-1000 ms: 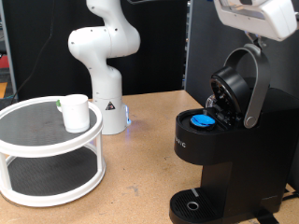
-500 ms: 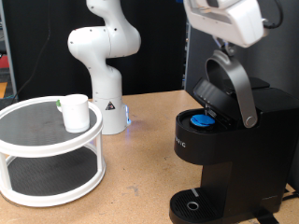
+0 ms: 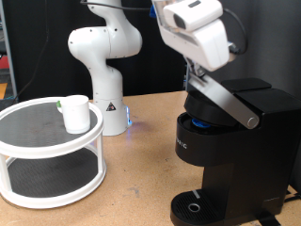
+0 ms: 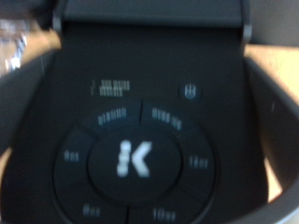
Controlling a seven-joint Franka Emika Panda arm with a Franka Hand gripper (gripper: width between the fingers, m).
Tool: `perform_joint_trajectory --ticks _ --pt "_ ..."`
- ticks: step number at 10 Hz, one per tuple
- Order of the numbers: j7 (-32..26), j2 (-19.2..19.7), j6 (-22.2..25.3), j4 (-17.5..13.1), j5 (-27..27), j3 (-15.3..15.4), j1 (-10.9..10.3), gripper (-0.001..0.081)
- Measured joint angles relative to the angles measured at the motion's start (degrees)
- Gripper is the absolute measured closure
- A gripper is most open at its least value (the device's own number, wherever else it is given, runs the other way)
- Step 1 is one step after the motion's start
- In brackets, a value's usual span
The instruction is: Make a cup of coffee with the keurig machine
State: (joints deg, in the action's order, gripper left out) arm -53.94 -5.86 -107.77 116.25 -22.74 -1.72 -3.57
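- White robot gripper (image 3: 202, 73) sits right above tall matte-black keurig machine (image 3: 230, 151), on its silver-grey lid handle (image 3: 229, 101); lid almost down.
- Finger state: cannot tell.
- Small white ceramic cup (image 3: 75, 114) on round white two-tier stand (image 3: 47, 179), well apart toward exterior view's left.

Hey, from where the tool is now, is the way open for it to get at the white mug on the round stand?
Probably yes. The cup stands uncovered on the stand's top tier; the tool is above the keurig machine.
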Motion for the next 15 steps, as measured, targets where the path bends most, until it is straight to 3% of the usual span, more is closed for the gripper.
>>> perform_joint_trajectory --ticks 8,13,15 --pt "1.93 2.05 -15.54 10.76 6.96 0.15 0.83 0.0804" --pt "1.68 2.04 -16.13 10.88 6.64 0.07 0.85 0.0804" --pt "-0.61 1.96 -16.16 10.97 3.73 -0.47 0.88 0.0804"
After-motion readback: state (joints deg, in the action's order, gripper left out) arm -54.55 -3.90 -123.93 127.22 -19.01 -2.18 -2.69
